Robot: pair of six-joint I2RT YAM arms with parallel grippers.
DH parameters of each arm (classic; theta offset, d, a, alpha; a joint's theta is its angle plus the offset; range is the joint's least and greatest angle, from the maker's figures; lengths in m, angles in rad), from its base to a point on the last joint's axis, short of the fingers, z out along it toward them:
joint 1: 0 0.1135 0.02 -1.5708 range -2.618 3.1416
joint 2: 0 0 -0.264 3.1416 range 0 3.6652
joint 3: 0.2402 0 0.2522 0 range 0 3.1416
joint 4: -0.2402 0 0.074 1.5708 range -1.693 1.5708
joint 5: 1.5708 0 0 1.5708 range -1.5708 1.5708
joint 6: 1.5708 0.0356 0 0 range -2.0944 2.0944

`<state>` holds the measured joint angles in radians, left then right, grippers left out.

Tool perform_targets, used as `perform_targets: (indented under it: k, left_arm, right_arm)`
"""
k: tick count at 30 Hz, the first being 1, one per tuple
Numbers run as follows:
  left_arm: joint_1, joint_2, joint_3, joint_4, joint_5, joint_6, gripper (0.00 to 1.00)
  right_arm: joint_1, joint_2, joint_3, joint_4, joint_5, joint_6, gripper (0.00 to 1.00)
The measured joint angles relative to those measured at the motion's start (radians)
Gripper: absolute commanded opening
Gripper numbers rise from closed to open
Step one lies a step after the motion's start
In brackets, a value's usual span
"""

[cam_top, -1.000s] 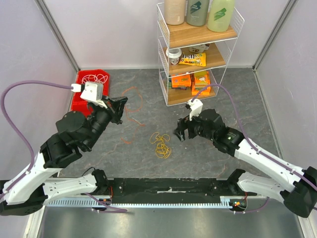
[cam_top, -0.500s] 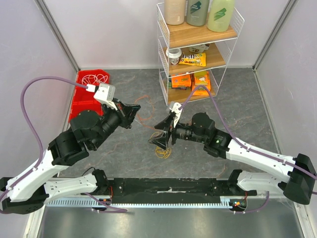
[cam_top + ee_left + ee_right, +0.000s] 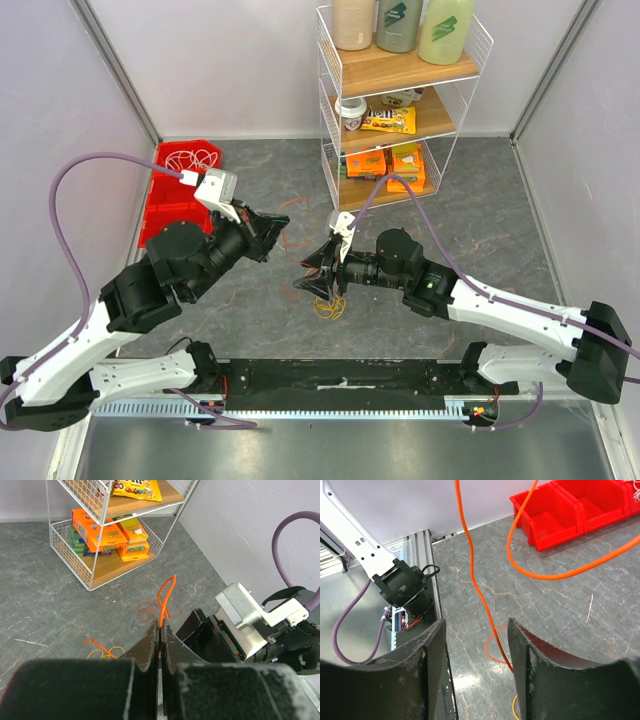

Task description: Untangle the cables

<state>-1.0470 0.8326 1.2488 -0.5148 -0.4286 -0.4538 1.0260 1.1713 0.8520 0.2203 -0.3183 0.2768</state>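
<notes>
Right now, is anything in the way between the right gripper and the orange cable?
Nothing visible is. In the right wrist view the orange cable hangs free just ahead of the open right gripper, lined up with its gap. The left gripper is shut on the same cable further along.

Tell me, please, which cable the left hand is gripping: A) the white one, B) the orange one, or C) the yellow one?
B: in the left wrist view the left hand is shut on the orange cable, which rises out of its grip.
</notes>
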Motion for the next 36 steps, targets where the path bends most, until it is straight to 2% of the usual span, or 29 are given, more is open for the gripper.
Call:
perform_targets:
  k: [3, 7, 15, 19, 22, 25, 33, 35, 36]
  left_arm:
    - [0.000, -0.004, 0.000, -0.004, 0.011, -0.006, 0.02]
    - [0.000, -0.008, 0.000, -0.008, 0.013, -0.008, 0.02]
    - [0.000, 0.014, 0.003, -0.038, -0.042, -0.010, 0.02]
    - [0.000, 0.103, 0.031, -0.105, -0.075, -0.011, 0.02]
    - [0.000, 0.181, 0.024, -0.138, -0.050, -0.018, 0.02]
    - [-0.006, 0.202, -0.044, -0.113, 0.075, -0.025, 0.02]
    - [-0.003, 0.097, -0.208, 0.019, 0.351, -0.024, 0.02]
    - [-0.003, 0.090, -0.218, 0.060, 0.415, -0.024, 0.09]
    - [-0.003, 0.091, -0.218, 0.072, 0.436, -0.024, 0.17]
  right_arm:
    - [0.000, 0.010, 0.000, 0.002, 0.000, -0.012, 0.34]
    - [0.000, 0.010, 0.000, 0.008, -0.006, -0.018, 0.00]
    - [0.000, -0.070, -0.013, 0.014, -0.132, 0.036, 0.00]
    - [0.000, -0.153, -0.014, 0.021, -0.171, 0.072, 0.00]
    - [0.000, -0.232, -0.014, 0.021, -0.153, 0.082, 0.00]
    - [-0.005, -0.284, -0.013, 0.003, -0.099, 0.082, 0.00]
    - [-0.002, -0.330, 0.000, -0.064, -0.046, 0.090, 0.00]
    - [-0.002, -0.352, 0.002, -0.066, -0.045, 0.103, 0.00]
    - [-0.002, -0.361, 0.006, -0.072, -0.045, 0.110, 0.00]
